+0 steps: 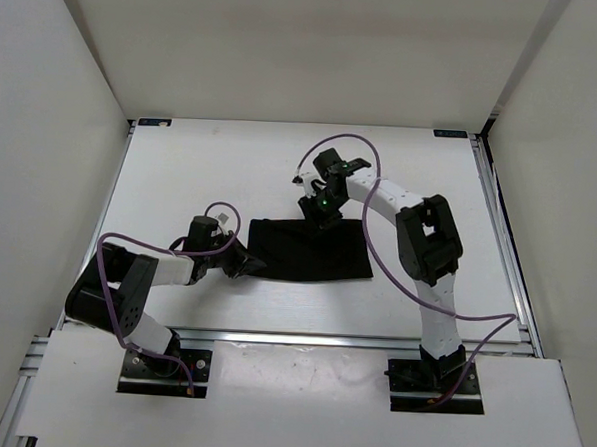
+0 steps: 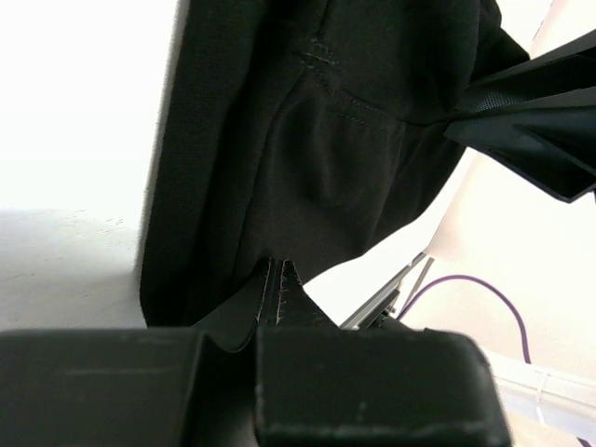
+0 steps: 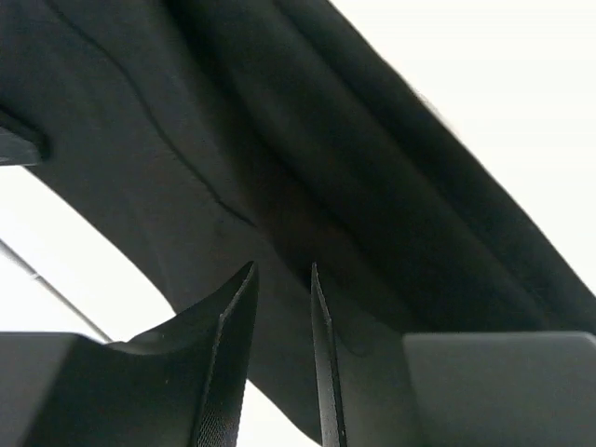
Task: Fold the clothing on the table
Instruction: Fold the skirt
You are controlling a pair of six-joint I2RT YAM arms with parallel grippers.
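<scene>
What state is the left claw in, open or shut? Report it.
Shut: the left claw has its tips pressed together, pinching the clothing edge.

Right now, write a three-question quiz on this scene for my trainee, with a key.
1. True or false: the left claw is shut on the cloth.
2. Pick one: the right claw is at the cloth's A) far edge, B) near edge, C) left corner.
3. Short answer: which claw has its jaws parted?

Key: 1 true; 2 A; 3 the right.
</scene>
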